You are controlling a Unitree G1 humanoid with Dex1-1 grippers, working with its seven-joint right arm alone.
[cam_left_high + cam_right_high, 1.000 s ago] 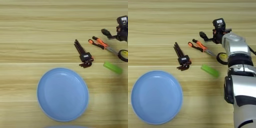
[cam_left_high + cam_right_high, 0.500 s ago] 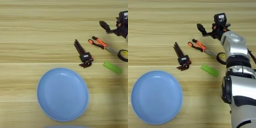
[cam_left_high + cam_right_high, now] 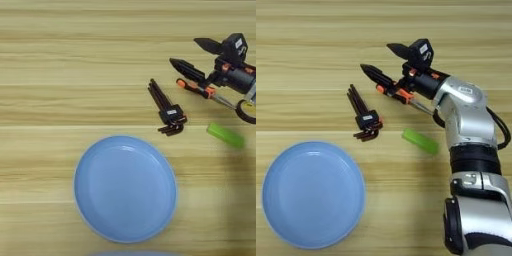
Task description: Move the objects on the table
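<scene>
On the far right of the wooden table (image 3: 316, 30) the right gripper (image 3: 381, 60) hangs with its two black fingers (image 3: 375, 73) spread wide and holding nothing, one tip above and one just beside the handle end of the needle-nose pliers (image 3: 398, 94). The pliers lie with their orange-and-black handles pointing left, partly hidden under the gripper. Just left of them sits the black hex-key set (image 3: 363, 116) (keys fanned up and left from the holder), and nearer the robot, well apart, lies the round light-blue plate (image 3: 125, 187). A small green piece (image 3: 419, 140) rests below the pliers.

The step in hand looks like reaching for the pliers. To do it well, the fingers should straddle both handles squarely before closing, low enough to catch them yet clear of the hex keys.
</scene>
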